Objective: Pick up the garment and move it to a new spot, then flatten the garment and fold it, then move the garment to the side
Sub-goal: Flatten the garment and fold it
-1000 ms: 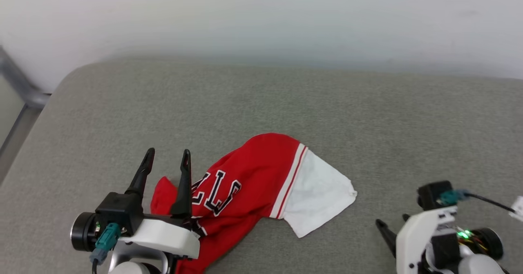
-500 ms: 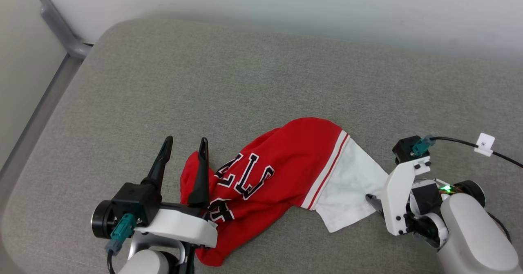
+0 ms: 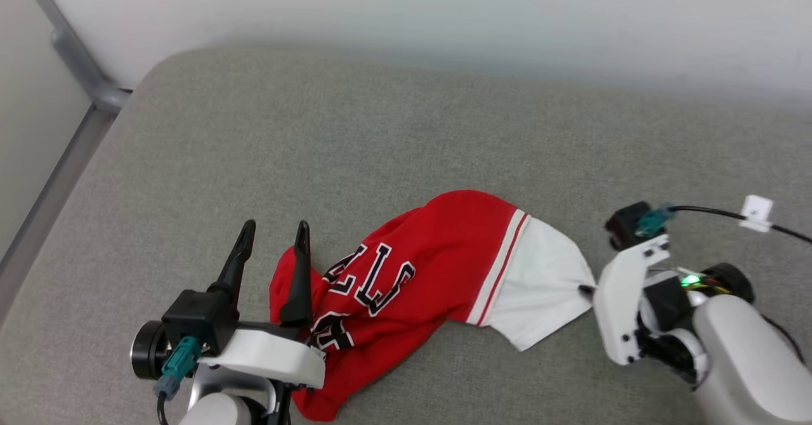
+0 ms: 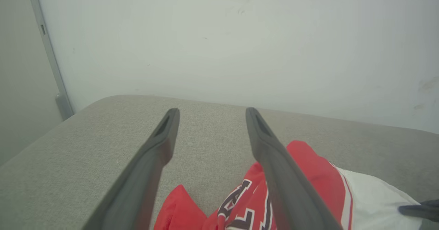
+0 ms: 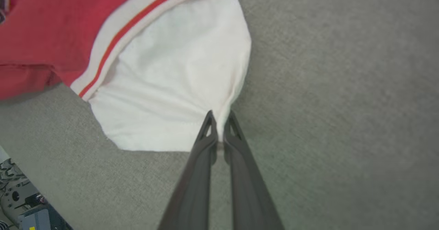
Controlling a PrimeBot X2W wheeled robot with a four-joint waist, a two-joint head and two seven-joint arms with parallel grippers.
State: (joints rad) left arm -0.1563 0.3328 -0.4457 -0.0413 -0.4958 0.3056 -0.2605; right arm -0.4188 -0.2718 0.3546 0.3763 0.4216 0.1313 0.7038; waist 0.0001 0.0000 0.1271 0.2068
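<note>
Right gripper is clamped on the hem of the garment's white sleeve. Left gripper is held spread wide over the red end.

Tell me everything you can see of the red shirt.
The garment is a red jersey of soft knit cloth with black, white-edged letters, white-and-red trim and a white sleeve. It lies crumpled, not flat, on the grey cushion. The right gripper is shut on the sleeve's edge; the open left gripper stands at its other end.
</note>
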